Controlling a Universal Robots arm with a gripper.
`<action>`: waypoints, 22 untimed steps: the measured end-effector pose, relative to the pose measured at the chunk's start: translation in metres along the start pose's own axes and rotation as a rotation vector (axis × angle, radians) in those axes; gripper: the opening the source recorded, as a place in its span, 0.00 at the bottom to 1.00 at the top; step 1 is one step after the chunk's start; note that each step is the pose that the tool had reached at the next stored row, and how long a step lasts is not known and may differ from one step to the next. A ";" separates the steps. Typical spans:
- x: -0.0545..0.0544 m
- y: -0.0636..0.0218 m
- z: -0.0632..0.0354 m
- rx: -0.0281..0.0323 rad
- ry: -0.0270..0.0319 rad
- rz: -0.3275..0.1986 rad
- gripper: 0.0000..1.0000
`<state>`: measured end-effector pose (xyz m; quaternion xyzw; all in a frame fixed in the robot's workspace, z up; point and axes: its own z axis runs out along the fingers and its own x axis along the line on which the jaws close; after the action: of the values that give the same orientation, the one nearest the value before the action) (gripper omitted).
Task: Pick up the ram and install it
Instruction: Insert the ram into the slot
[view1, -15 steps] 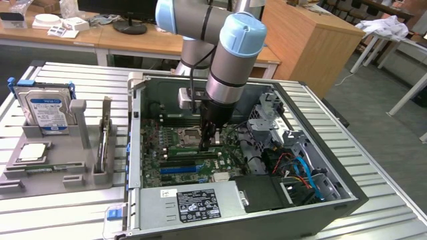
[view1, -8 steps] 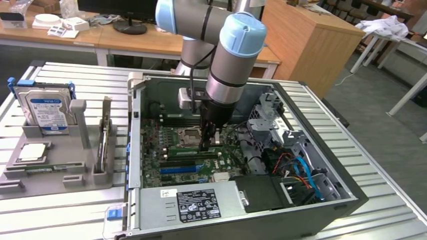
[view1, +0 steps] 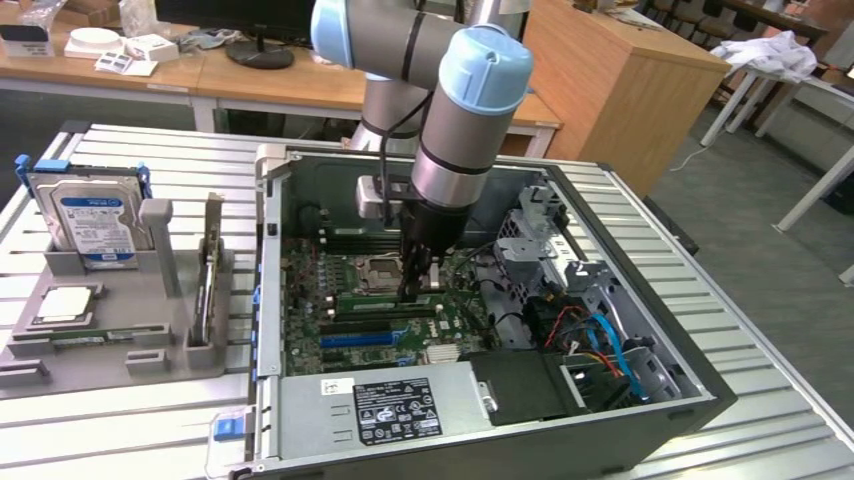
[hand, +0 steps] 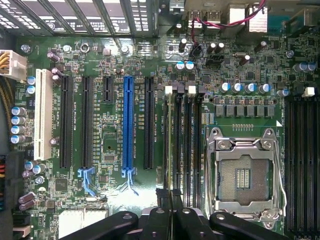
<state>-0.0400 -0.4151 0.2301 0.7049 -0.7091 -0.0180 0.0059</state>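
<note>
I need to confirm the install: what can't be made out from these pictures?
Wrist view: the ram shows edge-on, its near end hidden by the shut jaws; whether it is fully seated cannot be told.
Exterior view: the arm hides the slot under the jaws.
Exterior view: the hard drive label is too small to read.

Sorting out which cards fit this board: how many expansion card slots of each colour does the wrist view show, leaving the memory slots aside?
White slot: 1
Blue slot: 1
Black slots: 4, one of them short
Total: 6
</note>
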 end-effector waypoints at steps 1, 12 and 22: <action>0.000 0.0000 0.0002 -0.0001 0.0002 0.000 0.12; 0.000 0.0000 0.0022 0.0001 -0.0001 0.000 0.12; 0.000 -0.0001 0.0065 -0.0001 0.0002 0.000 0.12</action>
<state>-0.0401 -0.4152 0.2235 0.7048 -0.7091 -0.0180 0.0060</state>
